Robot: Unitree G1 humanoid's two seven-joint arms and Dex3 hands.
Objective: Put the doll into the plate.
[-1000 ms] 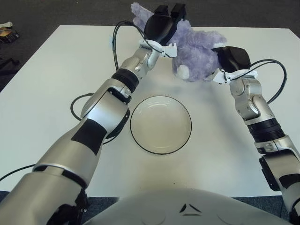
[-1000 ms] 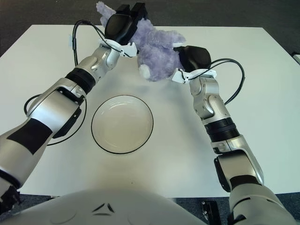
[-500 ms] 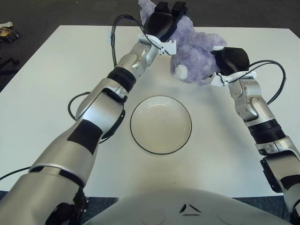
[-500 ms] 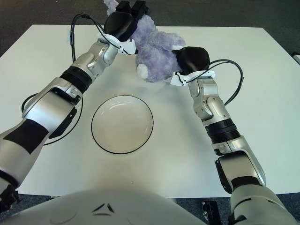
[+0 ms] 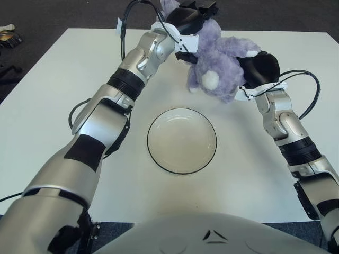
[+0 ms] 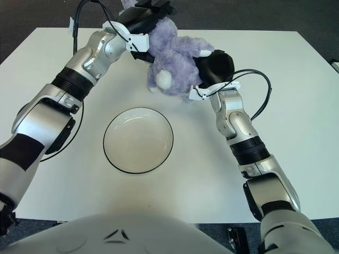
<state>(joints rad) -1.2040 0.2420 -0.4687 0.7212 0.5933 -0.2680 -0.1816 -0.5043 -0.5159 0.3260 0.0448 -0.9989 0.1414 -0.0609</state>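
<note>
A purple plush doll (image 5: 220,58) with a white tail patch is held up off the white table between both hands, beyond the plate. My left hand (image 5: 188,21) is opening at its upper left side. My right hand (image 5: 257,69) presses against its right side. A white plate (image 5: 181,140) with a dark rim lies empty on the table, in front of and below the doll. The doll also shows in the right eye view (image 6: 175,58).
The white table (image 5: 53,106) ends at a dark floor behind. A black cable (image 5: 79,114) loops on the table beside my left forearm. A small object (image 5: 8,32) lies on the floor at far left.
The left hand has been opening at the doll, and both hands have risen slightly. The doll has tilted so its white patch faces forward.
</note>
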